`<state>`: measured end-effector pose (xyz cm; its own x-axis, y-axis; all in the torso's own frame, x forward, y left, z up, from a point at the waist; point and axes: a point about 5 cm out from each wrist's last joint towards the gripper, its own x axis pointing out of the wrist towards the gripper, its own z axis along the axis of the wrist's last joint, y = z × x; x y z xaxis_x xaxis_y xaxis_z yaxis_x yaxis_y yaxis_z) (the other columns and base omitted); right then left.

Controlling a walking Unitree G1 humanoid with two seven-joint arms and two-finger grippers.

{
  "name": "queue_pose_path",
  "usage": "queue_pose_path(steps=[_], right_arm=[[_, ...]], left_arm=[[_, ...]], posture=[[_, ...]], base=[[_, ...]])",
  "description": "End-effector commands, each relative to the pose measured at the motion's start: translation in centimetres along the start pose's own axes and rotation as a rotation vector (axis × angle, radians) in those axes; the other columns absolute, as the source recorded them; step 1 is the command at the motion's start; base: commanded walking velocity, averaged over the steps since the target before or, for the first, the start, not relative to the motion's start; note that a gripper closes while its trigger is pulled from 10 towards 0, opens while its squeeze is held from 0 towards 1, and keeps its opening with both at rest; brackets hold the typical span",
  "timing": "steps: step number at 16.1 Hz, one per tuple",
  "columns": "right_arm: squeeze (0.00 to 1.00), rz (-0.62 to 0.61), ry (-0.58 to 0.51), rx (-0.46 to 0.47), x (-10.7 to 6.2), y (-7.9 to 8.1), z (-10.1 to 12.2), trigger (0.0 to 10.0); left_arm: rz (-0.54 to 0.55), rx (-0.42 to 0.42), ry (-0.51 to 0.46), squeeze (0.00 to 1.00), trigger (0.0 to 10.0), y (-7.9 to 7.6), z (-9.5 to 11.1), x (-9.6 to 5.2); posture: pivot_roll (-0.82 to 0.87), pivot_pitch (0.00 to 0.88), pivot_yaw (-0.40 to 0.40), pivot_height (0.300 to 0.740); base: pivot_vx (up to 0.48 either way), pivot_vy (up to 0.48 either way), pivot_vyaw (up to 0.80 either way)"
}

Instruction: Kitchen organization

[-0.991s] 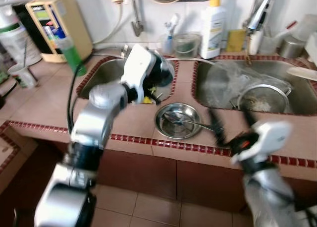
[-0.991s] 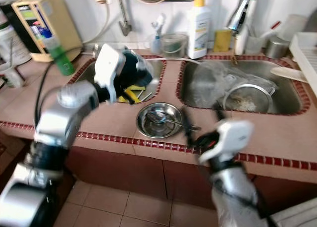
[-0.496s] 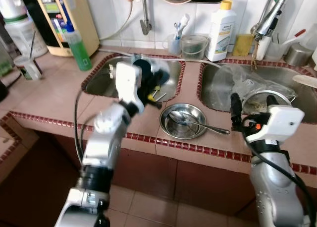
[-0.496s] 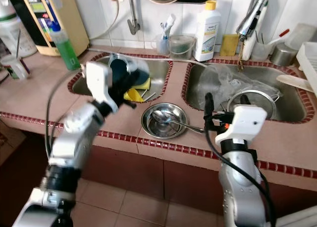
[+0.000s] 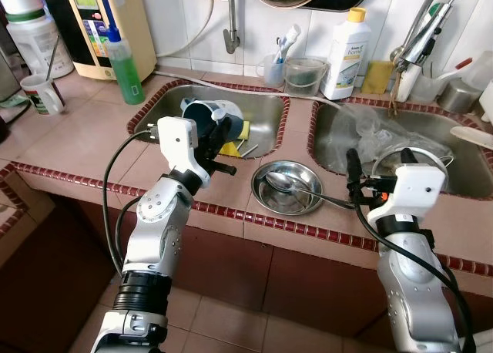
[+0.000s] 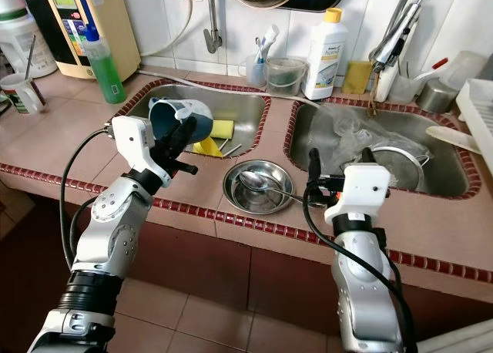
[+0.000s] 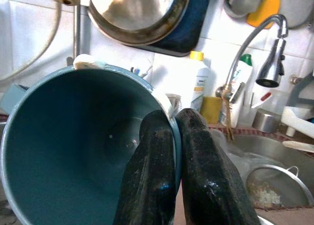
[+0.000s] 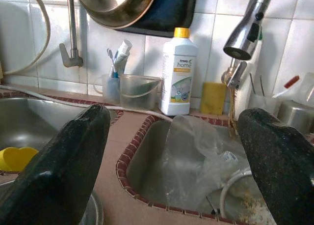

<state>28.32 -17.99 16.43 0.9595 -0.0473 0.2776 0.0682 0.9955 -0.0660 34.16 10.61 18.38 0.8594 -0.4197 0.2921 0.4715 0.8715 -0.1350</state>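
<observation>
Home kitchen: tiled counter (image 5: 85,149) w/ double sink (image 5: 266,118), faucet (image 5: 420,37), dish soap (image 5: 343,45).

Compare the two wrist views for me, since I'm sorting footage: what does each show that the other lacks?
Left wrist: the inside of a teal cup, its rim pinched between the left gripper jaws. Right wrist: the right gripper with jaws wide apart, a toothbrush cup and a clear container. Both: the white soap bottle, the faucet and the hanging pan.

Glossy teal plastic cup (image 7: 73,141); shiny steel bowl (image 5: 286,187); matt tile counter (image 5: 85,149).
</observation>
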Motion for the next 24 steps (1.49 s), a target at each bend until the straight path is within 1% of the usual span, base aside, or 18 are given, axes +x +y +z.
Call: queue_pose_path(steps=[1,2,4,6,9,14,15,16,18,19,22,24], right_arm=[[0.0,0.02,-0.012,-0.01,0.4,0.2,0.1,10.0],[0.0,0.02,-0.015,-0.014,0.4,0.2,0.1,10.0],[0.0,0.008,-0.018,-0.032,0.6,0.3,-0.1,10.0],[0.0,0.007,-0.017,-0.028,0.5,0.5,-0.3,10.0],[0.0,0.018,-0.012,-0.034,0.3,0.9,-0.6,10.0],[0.0,0.021,-0.015,-0.038,0.4,0.9,-0.7,10.0],[0.0,0.025,-0.011,-0.038,0.4,1.0,-0.8,10.0],[0.0,0.026,-0.006,-0.039,0.4,1.0,-0.9,10.0],[0.0,0.026,-0.003,-0.033,0.4,1.0,-0.9,10.0],[0.0,0.026,-0.004,-0.028,0.5,1.0,-0.9,10.0],[0.0,0.031,-0.001,-0.029,0.5,1.1,-0.9,10.0],[0.0,0.033,0.001,-0.031,0.5,1.2,-1.0,10.0]], left_arm=[[0.022,0.02,0.008,0.0,10.0,0.3,0.0,-0.1],[0.033,0.026,0.017,0.0,10.0,0.2,-0.1,-0.2],[0.031,0.008,0.04,0.0,10.0,-0.2,-0.6,-0.7],[0.018,0.022,0.05,0.0,10.0,-0.5,-0.9,-1.0],[0.011,0.026,0.058,0.0,10.0,-0.6,-0.8,-0.9],[-0.004,0.032,0.062,0.0,10.0,-0.8,-0.6,-0.9],[-0.009,0.046,0.064,0.0,10.0,-1.0,-0.7,-0.9],[-0.008,0.087,0.075,0.0,10.0,-1.1,-0.8,-0.9],[-0.023,0.068,0.102,0.0,10.0,-1.3,-1.1,-0.9],[-0.033,0.094,0.1,0.0,10.0,-1.5,-1.1,-0.9],[-0.039,0.088,0.108,0.0,10.0,-1.5,-1.1,-1.0],[-0.055,0.108,0.108,0.0,10.0,-1.5,-1.0,-1.1]], posture=[[-0.18,0.0,-0.009,0.74],[-0.18,0.0,-0.012,0.74],[-0.17,0.0,-0.014,0.74],[-0.17,0.0,-0.012,0.74],[-0.17,0.0,-0.007,0.74],[-0.17,0.0,-0.007,0.74],[-0.17,0.0,-0.008,0.74],[-0.17,0.0,-0.01,0.74],[-0.17,0.0,-0.014,0.74],[-0.17,0.0,-0.014,0.74],[-0.17,0.0,-0.015,0.74],[-0.16,0.0,-0.014,0.74]], base=[[0.0,0.274,0.0],[0.0,0.281,0.0],[0.0,0.315,0.0],[0.0,0.345,0.0],[0.0,0.4,0.0],[0.0,0.447,0.0],[0.0,0.0,0.0],[0.0,0.0,0.0],[0.0,0.0,-0.8],[0.0,0.0,-0.79],[0.0,0.0,-0.79],[0.0,0.0,-0.78]])
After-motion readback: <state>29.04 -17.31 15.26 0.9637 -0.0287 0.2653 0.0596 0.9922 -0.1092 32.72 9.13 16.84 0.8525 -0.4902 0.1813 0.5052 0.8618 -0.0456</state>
